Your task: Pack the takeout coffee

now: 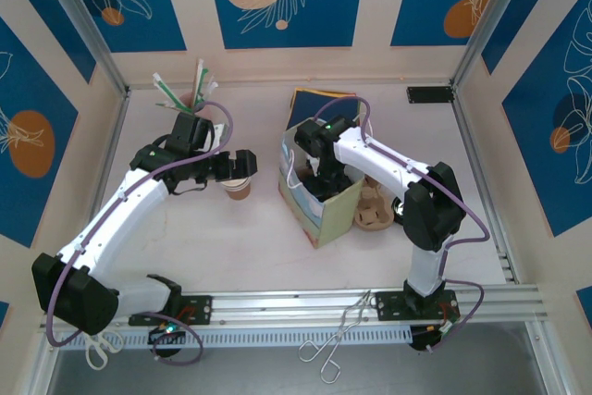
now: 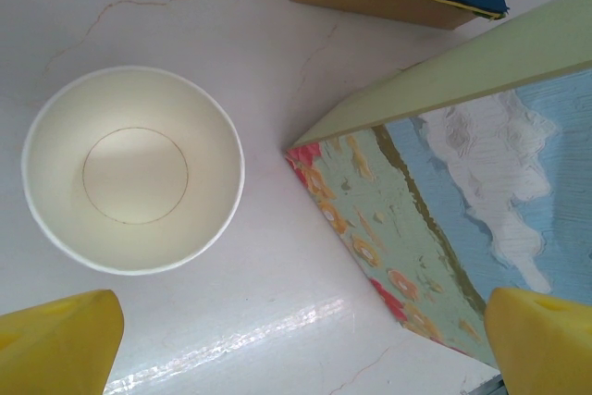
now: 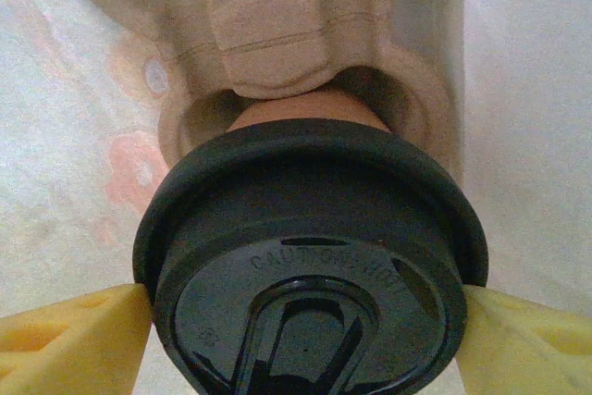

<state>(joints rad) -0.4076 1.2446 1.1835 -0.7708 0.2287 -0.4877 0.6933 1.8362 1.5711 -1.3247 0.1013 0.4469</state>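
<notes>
At the far left of the table (image 1: 268,238) stands a holder of green-and-white sticks (image 1: 190,90). Just nearer than it, the left gripper (image 1: 242,167) hangs above an open brown cup (image 1: 239,190) that has no lid. In the left wrist view this open brown cup (image 2: 134,168) stands upright on the pale tabletop, white inside and empty. The left gripper (image 2: 296,349) has its yellow fingertips (image 2: 55,339) spread wide apart with only bare table between them, the cup lying beyond them.

Right of the cup, in the middle of the table, stands a paper bag (image 1: 319,201), open at the top, its painted side (image 2: 444,219) close to the cup. The right gripper (image 1: 322,166) reaches down into it. Inside, the takeout coffee (image 3: 310,256) is upright, and the right gripper (image 3: 301,344) is clamped on it, one yellow pad (image 3: 69,339) pressed against each side of its black lid. Below the cup lies a moulded pulp tray (image 3: 268,43); the cup rests in its pocket.

Just right of the bag sits a pulp cup carrier (image 1: 375,212), and metal tongs (image 1: 335,341) lie at the near edge.
</notes>
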